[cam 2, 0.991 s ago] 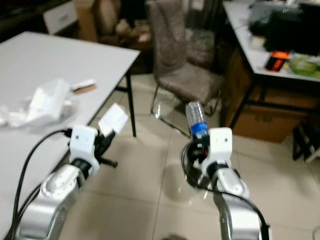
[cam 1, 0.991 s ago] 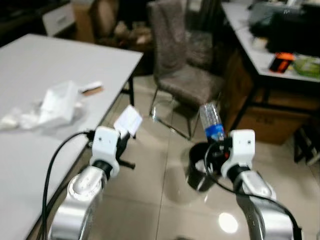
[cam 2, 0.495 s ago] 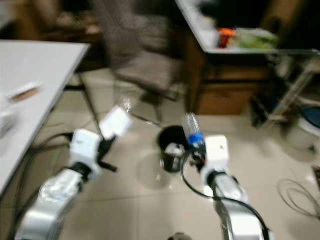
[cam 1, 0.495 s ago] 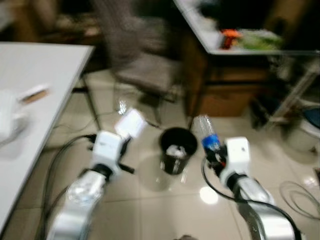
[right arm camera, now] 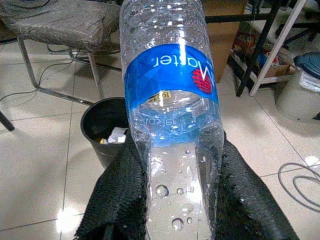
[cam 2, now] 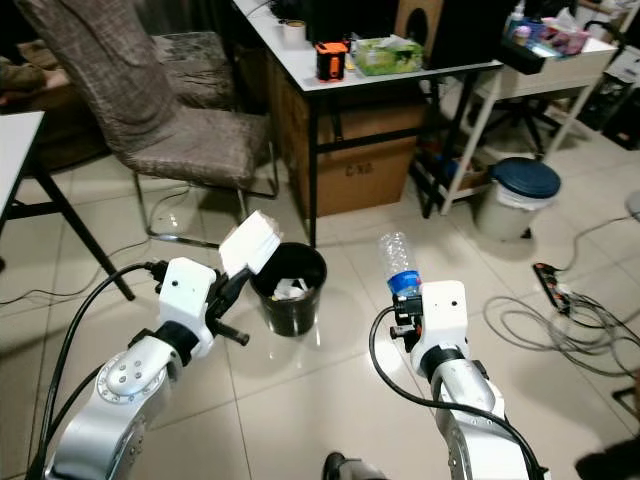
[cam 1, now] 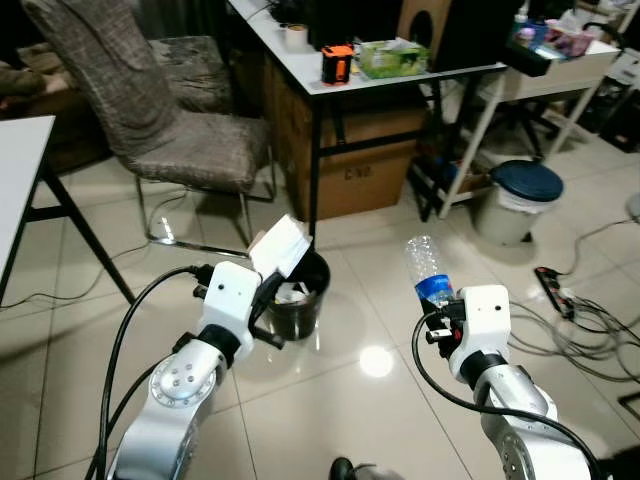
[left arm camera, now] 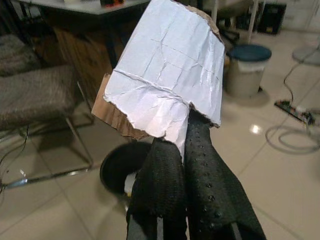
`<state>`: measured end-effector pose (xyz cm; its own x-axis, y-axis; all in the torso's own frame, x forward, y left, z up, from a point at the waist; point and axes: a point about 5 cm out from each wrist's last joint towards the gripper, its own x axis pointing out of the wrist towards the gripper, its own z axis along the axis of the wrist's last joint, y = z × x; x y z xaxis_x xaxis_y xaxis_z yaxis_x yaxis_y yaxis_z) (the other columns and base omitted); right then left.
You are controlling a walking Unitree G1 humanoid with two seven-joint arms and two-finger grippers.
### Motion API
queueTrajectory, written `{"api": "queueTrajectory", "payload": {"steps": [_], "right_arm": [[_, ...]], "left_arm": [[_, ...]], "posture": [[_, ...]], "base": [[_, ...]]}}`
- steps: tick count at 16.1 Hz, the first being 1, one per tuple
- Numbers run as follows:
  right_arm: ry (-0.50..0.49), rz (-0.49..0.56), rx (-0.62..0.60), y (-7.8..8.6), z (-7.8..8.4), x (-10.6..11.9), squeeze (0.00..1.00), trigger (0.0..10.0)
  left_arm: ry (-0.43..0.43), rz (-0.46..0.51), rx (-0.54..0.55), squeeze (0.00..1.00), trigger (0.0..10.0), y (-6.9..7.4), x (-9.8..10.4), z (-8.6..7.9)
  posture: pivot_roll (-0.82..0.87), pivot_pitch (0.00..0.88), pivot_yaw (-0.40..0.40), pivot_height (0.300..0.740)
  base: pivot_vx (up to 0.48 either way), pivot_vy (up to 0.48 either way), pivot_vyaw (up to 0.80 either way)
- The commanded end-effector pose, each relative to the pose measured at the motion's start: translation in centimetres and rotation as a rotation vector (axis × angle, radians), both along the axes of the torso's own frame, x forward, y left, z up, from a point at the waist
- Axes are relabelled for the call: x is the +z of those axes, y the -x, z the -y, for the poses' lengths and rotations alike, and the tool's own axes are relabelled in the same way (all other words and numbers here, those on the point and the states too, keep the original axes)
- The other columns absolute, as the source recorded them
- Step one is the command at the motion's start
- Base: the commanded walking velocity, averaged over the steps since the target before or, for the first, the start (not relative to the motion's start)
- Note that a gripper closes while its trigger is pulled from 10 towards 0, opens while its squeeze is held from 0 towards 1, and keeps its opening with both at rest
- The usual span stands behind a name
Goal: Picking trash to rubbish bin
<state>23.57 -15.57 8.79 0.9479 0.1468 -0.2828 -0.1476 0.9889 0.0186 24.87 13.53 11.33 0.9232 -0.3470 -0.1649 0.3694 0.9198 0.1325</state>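
Observation:
A small black rubbish bin [cam 1: 297,295] with scraps inside stands on the tiled floor just ahead of me. My left gripper [cam 1: 268,285] is shut on a torn white piece of cardboard [cam 1: 281,247], which hangs beside and just above the bin's near left rim. In the left wrist view the cardboard [left arm camera: 165,75] stands up from the closed fingers [left arm camera: 170,185] with the bin [left arm camera: 122,170] below. My right gripper [cam 1: 440,310] is shut on a clear plastic water bottle [cam 1: 428,270] with a blue label, held with its base pointing forward to the right of the bin. The right wrist view has the bottle [right arm camera: 170,100] and the bin [right arm camera: 107,127] behind it.
A grey fabric chair [cam 1: 150,110] stands behind the bin on the left. A white desk [cam 1: 337,63] with a cardboard box [cam 1: 365,170] under it is straight behind. A blue-lidded pail [cam 1: 520,200] and floor cables [cam 1: 590,320] lie right. A white table corner [cam 1: 15,190] is left.
The view has swung right: only a corner of the white table is still in the picture and the bin now sits ahead between my arms. Both grippers still hold their items.

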Motion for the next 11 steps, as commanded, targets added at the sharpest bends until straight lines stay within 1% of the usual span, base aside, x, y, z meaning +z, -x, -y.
{"api": "queueTrajectory", "payload": {"steps": [1, 3, 4, 5, 6, 8, 11], "right_arm": [[-0.002, -0.003, 0.01, 0.3, -0.3, -0.4, 0.0, 10.0], [-0.012, 0.012, 0.033, 0.2, -0.8, -0.8, 0.0, 10.0], [-0.008, 0.035, 0.008, 0.2, -0.5, -1.5, 0.0, 10.0], [-0.001, 0.032, -0.015, 0.3, -0.2, -2.4, 0.0, 10.0], [-0.004, 0.028, -0.027, 0.3, -0.1, -2.8, 0.0, 10.0], [-0.02, 0.034, -0.041, 0.1, 0.1, -3.1, 0.0, 10.0], [0.001, 0.038, -0.023, -0.7, 0.2, -3.8, 0.0, 10.0]], "left_arm": [[-0.021, 0.003, 0.007, 0.0, 10.0, -0.2, -0.2, -0.4], [-0.018, 0.01, 0.0, 0.0, 10.0, -0.2, -0.4, -0.4], [0.001, 0.014, -0.006, 0.0, 10.0, -0.3, -0.7, -0.2], [0.004, 0.012, -0.007, 0.0, 10.0, -0.3, -1.1, -0.2], [-0.009, 0.01, -0.009, 0.0, 10.0, -0.4, -1.6, -0.3], [0.001, -0.003, 0.008, 0.0, 10.0, -0.5, -2.4, -0.6], [-0.037, -0.018, 0.006, 0.0, 10.0, -0.8, -3.7, -1.0]], "posture": [[-0.07, 0.071, -0.018, 0.74], [-0.07, 0.066, -0.02, 0.74], [-0.06, 0.054, -0.024, 0.74], [-0.06, 0.052, -0.023, 0.74], [-0.06, 0.048, -0.022, 0.74], [-0.06, 0.046, -0.024, 0.74], [-0.07, 0.037, -0.018, 0.74]], "base": [[0.266, 0.0, 0.0], [0.264, 0.0, 0.0], [0.266, 0.0, 0.0], [0.262, 0.0, 0.0], [0.266, 0.0, 0.0], [0.268, 0.0, 0.0], [0.284, 0.0, 0.0]]}}
